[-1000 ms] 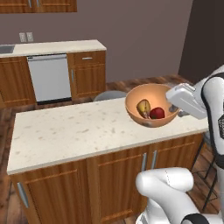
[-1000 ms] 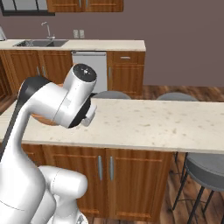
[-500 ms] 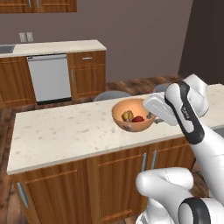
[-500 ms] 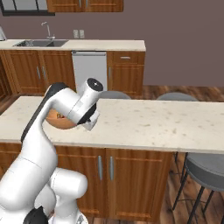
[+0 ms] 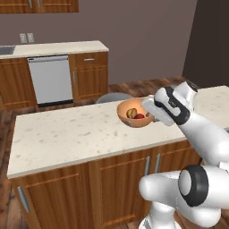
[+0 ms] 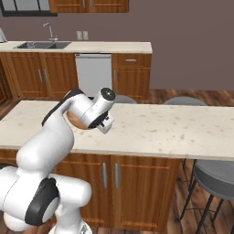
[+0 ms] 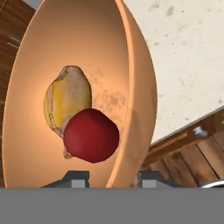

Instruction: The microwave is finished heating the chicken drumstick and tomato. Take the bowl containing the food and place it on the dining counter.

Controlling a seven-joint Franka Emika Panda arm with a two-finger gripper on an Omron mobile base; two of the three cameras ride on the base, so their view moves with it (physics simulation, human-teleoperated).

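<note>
The orange-tan bowl hangs just above the far side of the beige speckled dining counter, and my gripper is shut on its right rim. Inside lie the red tomato and the yellowish chicken drumstick. In the hand view the bowl's rim runs between my fingertips, with my gripper clamped on it; the tomato rests against the drumstick. From the right base view, my arm covers most of the bowl. The microwave is out of view.
Grey round stools stand at the dining counter's far side and at its right end. Behind, a back counter holds a steel dishwasher and a sink. Wooden floor lies between the two counters.
My arm has swung the bowl leftward above the counter's top, mostly in the first half second; it has hardly moved since. The grip is unchanged.
</note>
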